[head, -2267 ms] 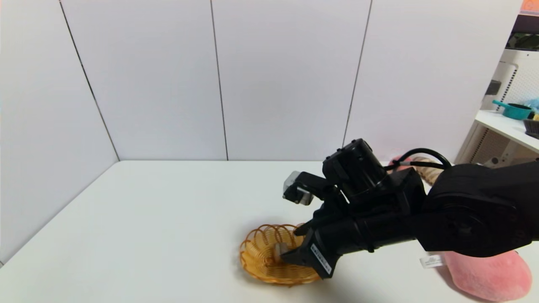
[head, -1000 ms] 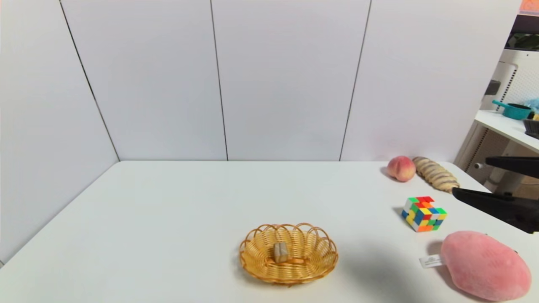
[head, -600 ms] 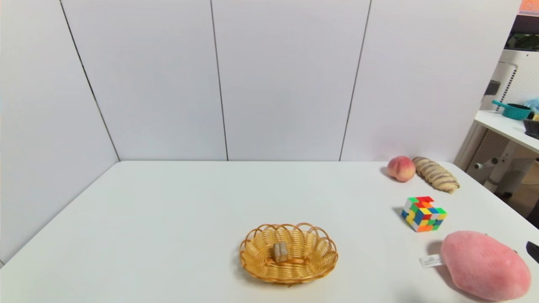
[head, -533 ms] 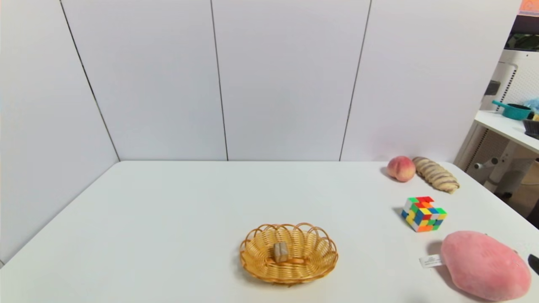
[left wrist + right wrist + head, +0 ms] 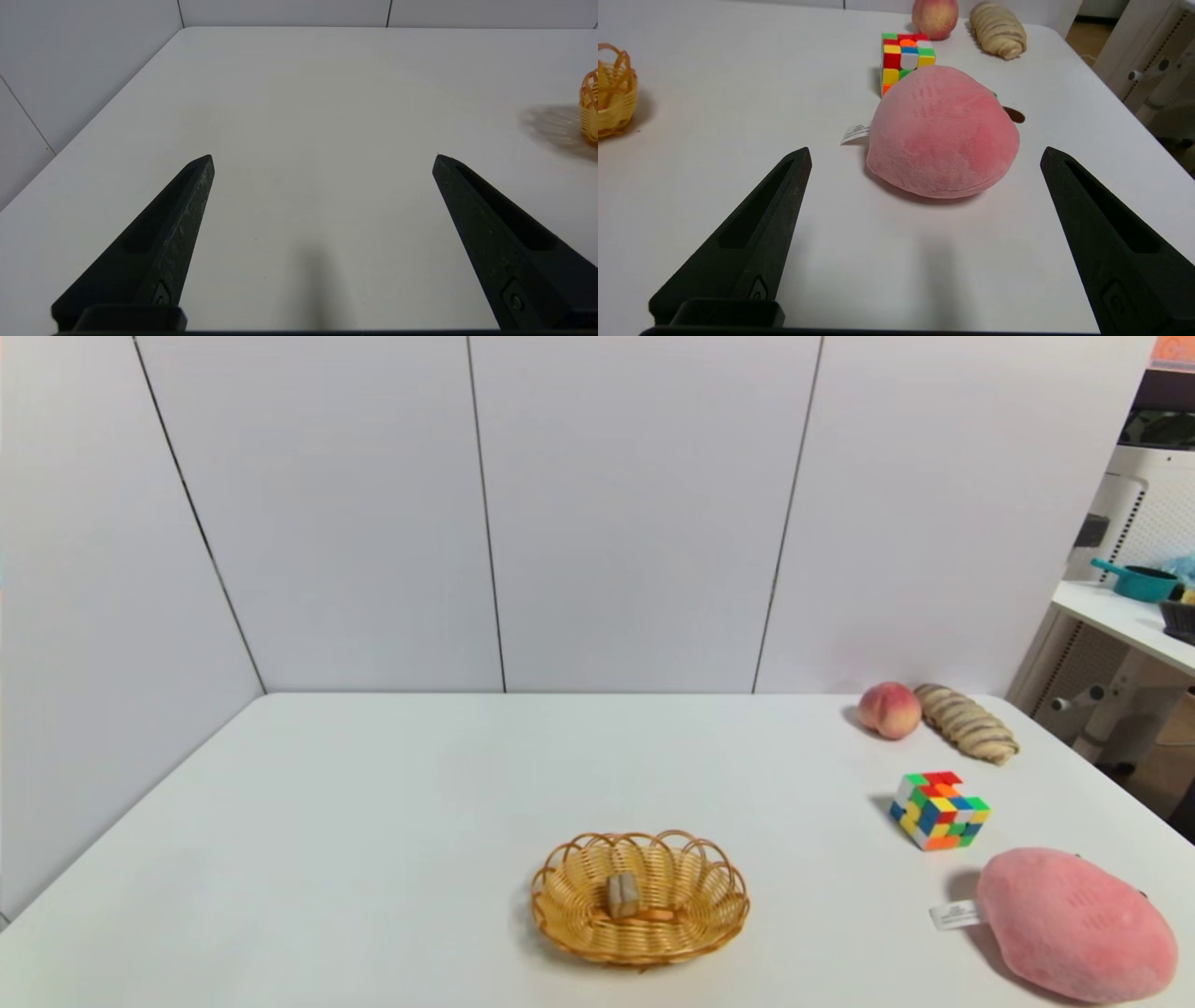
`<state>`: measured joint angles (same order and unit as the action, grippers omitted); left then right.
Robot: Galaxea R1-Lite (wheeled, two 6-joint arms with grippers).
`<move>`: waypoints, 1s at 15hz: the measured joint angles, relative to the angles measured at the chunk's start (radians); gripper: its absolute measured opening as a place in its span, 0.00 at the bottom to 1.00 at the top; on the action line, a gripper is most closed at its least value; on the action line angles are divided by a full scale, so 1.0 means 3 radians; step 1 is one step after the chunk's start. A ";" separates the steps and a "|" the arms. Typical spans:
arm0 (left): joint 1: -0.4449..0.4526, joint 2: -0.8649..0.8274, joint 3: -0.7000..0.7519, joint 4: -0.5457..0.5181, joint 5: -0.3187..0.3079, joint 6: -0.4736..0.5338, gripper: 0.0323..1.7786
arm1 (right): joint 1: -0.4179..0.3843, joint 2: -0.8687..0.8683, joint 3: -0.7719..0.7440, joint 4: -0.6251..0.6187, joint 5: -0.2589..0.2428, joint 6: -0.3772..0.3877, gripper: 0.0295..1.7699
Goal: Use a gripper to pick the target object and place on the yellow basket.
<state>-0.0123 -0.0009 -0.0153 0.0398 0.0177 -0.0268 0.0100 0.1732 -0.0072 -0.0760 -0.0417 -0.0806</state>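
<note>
Table (image 5: 373, 784) first: my right gripper (image 5: 924, 156) and left gripper (image 5: 322, 158) both sit low at its near edge, pointing level, jaws spread wide and empty. Pink plush (image 5: 943, 133) lies just ahead of the right one. I see the target object (image 5: 622, 894) resting inside the yellow basket (image 5: 560, 910).

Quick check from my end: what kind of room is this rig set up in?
Probably a lab test cell, not a home: a bare white table boxed in by plain white panel walls, set with mismatched props like a puzzle cube and pink plush toy, plus a white shelf unit alongside.
</note>
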 joint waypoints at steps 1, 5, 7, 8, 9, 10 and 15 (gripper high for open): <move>0.0000 0.0000 0.0000 0.0000 0.0000 0.0000 0.95 | -0.0011 -0.0135 0.0011 -0.0006 0.0011 0.0011 0.96; 0.0000 0.0000 0.0000 -0.0001 0.0000 0.0000 0.95 | -0.0032 -0.0496 0.0021 0.0011 0.0055 0.0265 0.96; 0.0000 0.0000 0.0000 -0.0001 -0.0001 -0.0001 0.95 | -0.0033 -0.0553 0.0023 0.0023 0.0057 0.0302 0.96; 0.0000 0.0000 0.0000 -0.0001 0.0000 -0.0001 0.95 | -0.0033 -0.0567 0.0023 0.0021 0.0053 0.0311 0.96; 0.0000 0.0000 0.0000 -0.0003 -0.0001 -0.0001 0.95 | -0.0033 -0.0577 0.0023 0.0020 0.0051 0.0315 0.96; 0.0000 0.0000 0.0000 -0.0003 0.0000 -0.0001 0.95 | -0.0033 -0.0583 0.0023 0.0021 0.0048 0.0316 0.96; 0.0000 0.0000 0.0000 -0.0001 0.0000 0.0000 0.95 | -0.0033 -0.0584 0.0024 0.0020 0.0048 0.0313 0.96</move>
<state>-0.0123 -0.0009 -0.0153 0.0394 0.0177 -0.0268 0.0000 -0.0019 0.0000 -0.0700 -0.0274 0.0134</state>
